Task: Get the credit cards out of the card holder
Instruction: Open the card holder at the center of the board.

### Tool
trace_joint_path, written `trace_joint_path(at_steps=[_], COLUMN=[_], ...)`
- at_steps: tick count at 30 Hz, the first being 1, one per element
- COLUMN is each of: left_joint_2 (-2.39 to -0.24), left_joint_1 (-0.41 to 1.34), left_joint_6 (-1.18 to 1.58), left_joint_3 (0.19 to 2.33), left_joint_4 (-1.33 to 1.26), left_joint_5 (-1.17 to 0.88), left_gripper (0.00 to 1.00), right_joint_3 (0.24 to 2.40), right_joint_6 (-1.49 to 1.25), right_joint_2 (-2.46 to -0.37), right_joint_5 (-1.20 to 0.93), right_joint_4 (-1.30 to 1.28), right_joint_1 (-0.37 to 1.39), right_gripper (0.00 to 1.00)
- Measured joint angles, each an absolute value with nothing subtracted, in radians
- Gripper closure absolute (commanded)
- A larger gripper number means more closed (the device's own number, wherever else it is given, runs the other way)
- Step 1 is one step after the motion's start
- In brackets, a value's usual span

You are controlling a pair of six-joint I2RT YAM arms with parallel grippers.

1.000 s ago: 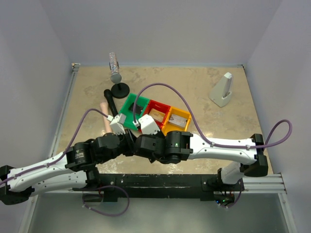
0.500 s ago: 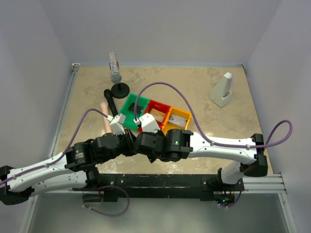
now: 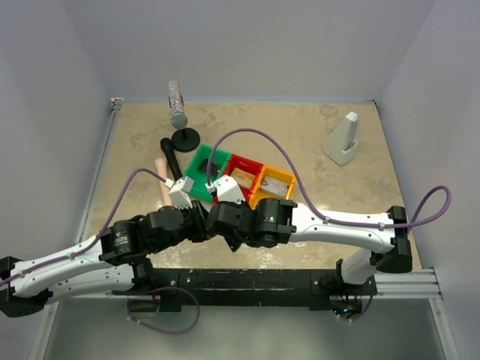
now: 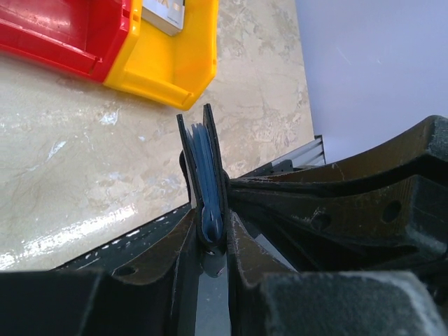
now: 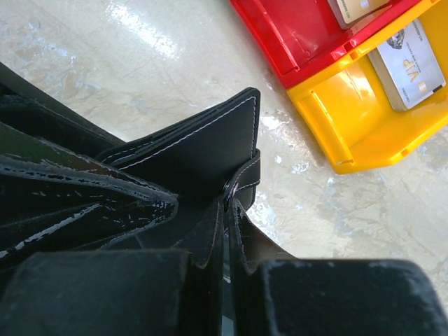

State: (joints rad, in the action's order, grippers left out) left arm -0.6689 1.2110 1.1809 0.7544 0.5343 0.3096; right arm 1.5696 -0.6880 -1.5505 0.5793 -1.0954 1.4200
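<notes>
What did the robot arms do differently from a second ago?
The right end effector slid slightly left and pinched shut on the flat black leather card holder. The left end effector kept gripping it; the green, red and yellow plastic bins stayed put.

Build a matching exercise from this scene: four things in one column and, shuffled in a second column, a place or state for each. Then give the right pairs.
Things
1. card holder
2. yellow bin
3. red bin
4. white wedge

Places or states
A. stands near the table's far right, apart from the bins
B. clamped edge-on in the left gripper
C. holds a card marked VIP
D. middle of the three-bin row

Pairs: 1-B, 2-C, 3-D, 4-A
</notes>
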Motion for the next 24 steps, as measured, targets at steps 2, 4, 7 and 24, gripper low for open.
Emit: trace_joint_path(at_steps=[2,4,7,24], left_joint_2=[-0.667,-0.662,-0.654,-0.613], left_joint_1=[1.211,1.211,1.211,1.212], left_joint_6=[1.175,1.168,1.167,1.168], left_joint_3=[0.753,0.747,0.741,0.741], left_joint_4=[0.542,0.542,0.54,0.503], left_joint_5=[0.31,0.309,0.304,0.283], left_gripper=[1.0,1.0,1.0,1.0], right_joint_3=[1.557,1.536,1.505,1.407], right_joint_6=[-0.688,-0.688,-0.689,-0.698], right_joint_2=[-1.547,-1.534,-1.505,-1.436], right_joint_5=[0.575,0.569,0.556,0.577], right_joint_4=[-1.084,-1.066,-1.039,-1.064], right_joint_1=[1.419,1.418,1.414,1.361], right_gripper=[1.0,1.0,1.0,1.0])
